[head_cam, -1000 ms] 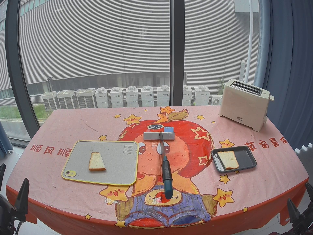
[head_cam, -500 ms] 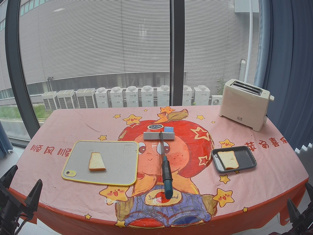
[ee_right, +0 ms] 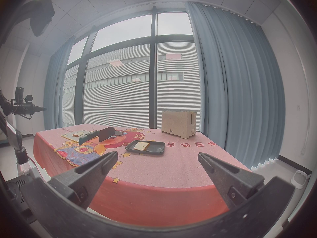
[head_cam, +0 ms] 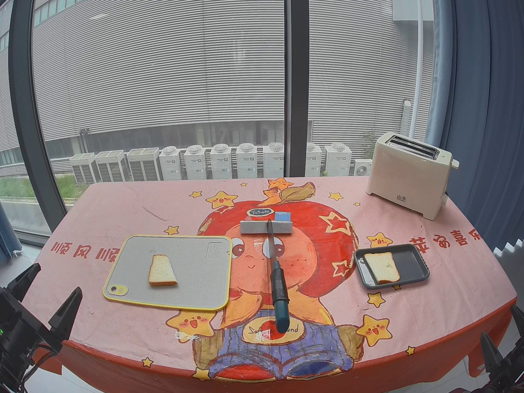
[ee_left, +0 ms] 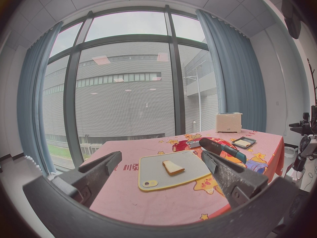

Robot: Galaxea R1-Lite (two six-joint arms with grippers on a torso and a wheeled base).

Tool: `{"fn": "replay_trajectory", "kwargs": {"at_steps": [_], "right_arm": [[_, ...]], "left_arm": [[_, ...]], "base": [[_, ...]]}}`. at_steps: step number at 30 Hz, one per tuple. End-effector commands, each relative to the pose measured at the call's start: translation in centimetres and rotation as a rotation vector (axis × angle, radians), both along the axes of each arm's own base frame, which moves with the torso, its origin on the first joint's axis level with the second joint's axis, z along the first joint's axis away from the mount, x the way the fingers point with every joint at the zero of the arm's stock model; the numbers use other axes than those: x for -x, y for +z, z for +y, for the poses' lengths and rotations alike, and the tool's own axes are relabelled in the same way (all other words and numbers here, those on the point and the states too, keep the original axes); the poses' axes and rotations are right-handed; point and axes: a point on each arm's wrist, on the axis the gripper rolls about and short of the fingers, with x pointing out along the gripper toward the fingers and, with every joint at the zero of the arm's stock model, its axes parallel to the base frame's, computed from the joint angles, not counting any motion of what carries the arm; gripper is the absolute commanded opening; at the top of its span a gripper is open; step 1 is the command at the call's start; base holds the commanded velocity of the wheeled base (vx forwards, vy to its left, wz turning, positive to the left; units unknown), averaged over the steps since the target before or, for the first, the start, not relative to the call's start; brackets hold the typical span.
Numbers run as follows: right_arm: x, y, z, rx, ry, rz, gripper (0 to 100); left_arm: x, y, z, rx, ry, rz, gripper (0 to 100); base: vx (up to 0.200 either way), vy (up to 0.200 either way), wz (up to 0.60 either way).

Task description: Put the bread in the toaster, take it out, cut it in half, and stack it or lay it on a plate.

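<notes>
Left gripper (head_cam: 53,282) wide; bread (head_cam: 382,267) in plate (head_cam: 412,261)

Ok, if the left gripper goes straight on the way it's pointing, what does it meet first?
Unclear; in the left wrist view the bread slice on the cutting board shows midway between the open fingers, beyond their tips, but whether the left gripper's path leads to it or not can't be told.

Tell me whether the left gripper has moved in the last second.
Yes. The left gripper has moved inward, closer to the near left corner of the cutting board, which has stayed put.
</notes>
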Motion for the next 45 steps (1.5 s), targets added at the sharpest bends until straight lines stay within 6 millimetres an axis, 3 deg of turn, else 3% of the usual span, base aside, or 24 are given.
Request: {"fn": "replay_trajectory", "kwargs": {"at_steps": [1,13,22,34,40,45], "right_arm": [[-0.1,-0.5,0.0,0.002,0.001,0.018,100],[-0.1,-0.5,0.0,0.002,0.001,0.018,100],[-0.1,-0.5,0.0,0.002,0.001,0.018,100],[-0.1,-0.5,0.1,0.003,-0.024,0.022,100],[0.5,-0.6,0.2,-0.001,-0.119,-0.055,100],[0.5,-0.6,0.2,0.000,-0.123,-0.066,100]], "left_arm": [[-1.6,-0.6,-0.2,-0.005,-0.010,0.085,100],[-5.9,3.1,-0.5,-0.025,-0.047,0.079,100],[-8.9,3.7,-0.7,-0.038,-0.051,0.153,100],[-14.3,5.3,-1.1,-0.080,-0.057,0.169,100],[-14.7,5.0,-1.1,-0.083,-0.054,0.184,100],[-15.4,6.6,-0.3,-0.073,-0.014,0.133,100]], "base": [[0.000,0.000,0.00],[0.000,0.000,0.00],[0.000,0.000,0.00],[0.000,0.000,0.00],[0.000,0.000,0.00],[0.000,0.000,0.00]]}}
